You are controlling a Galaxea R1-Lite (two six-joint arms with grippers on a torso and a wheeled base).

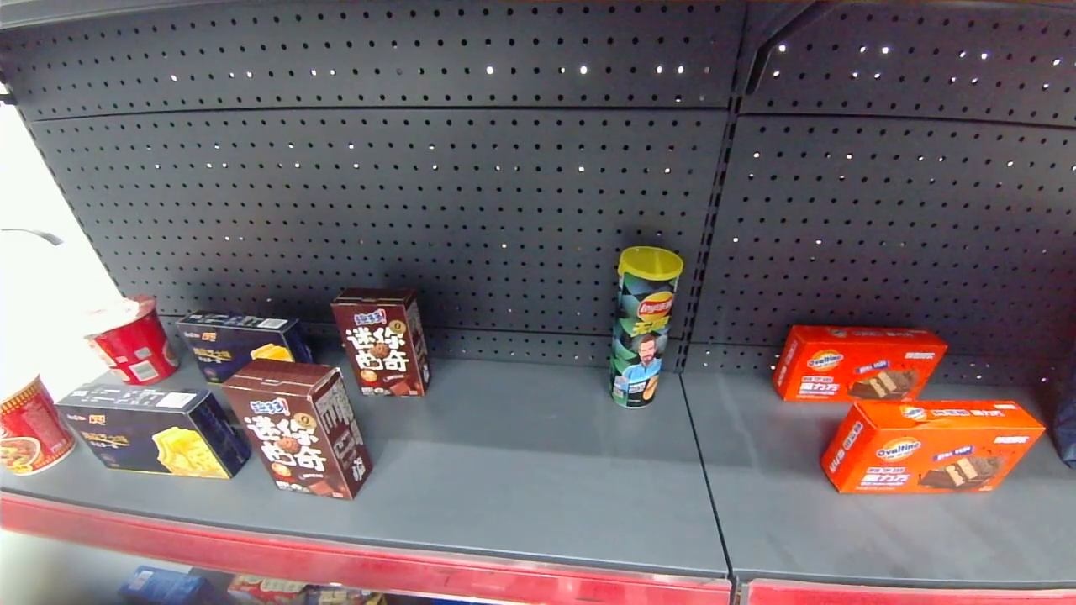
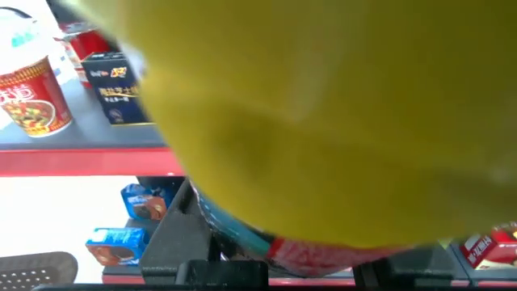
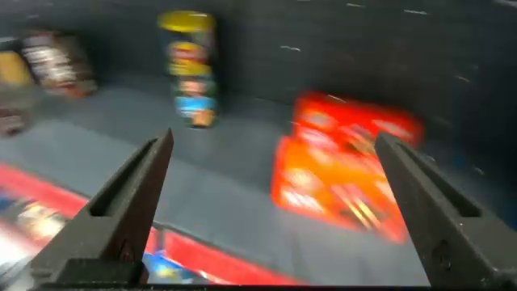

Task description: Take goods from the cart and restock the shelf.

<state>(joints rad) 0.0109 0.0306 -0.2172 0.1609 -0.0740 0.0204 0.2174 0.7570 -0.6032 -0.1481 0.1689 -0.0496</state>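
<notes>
Clamped in left gripper (image 2: pixel 271 242): held can (image 2: pixel 323 105), yellow lid right up against the wrist camera, teal-and-red body between the dark fingers (image 2: pixel 174 238). Out in front of the red shelf lip (image 2: pixel 81 160), not yet on the shelf (image 1: pixel 521 470). Past it in left wrist view: cups (image 2: pixel 28 93) and one of the navy boxes (image 2: pixel 117 89) on the shelf, blue packs (image 2: pixel 129 222) and red packs (image 2: pixel 493 246) on the level beneath.

Right gripper (image 3: pixel 275 218) spread wide, fingers (image 3: pixel 113 218) well apart, out in front of the shelf. Blurred beyond it: shelf can (image 3: pixel 187 69) and orange boxes (image 3: pixel 347 162).

On the shelf in head view, from the left: two cups (image 1: pixel 134 338), one at the back, one at the front edge, partly cut off. Next, two navy boxes (image 1: pixel 155 430) lying flat, one behind the other. Then two brown boxes (image 1: pixel 298 428), upright, front one turned slightly, back one near the pegboard (image 1: pixel 420 210). Shelf can (image 1: pixel 647 328) upright, yellow lid on, close to the pegboard, just left of the seam (image 1: pixel 702 454) between the two shelf panels, well apart from the brown boxes. On the right panel (image 1: pixel 841 529): two orange boxes (image 1: pixel 931 445) lying flat, one at the back, one nearer the front and further right, close but apart.
</notes>
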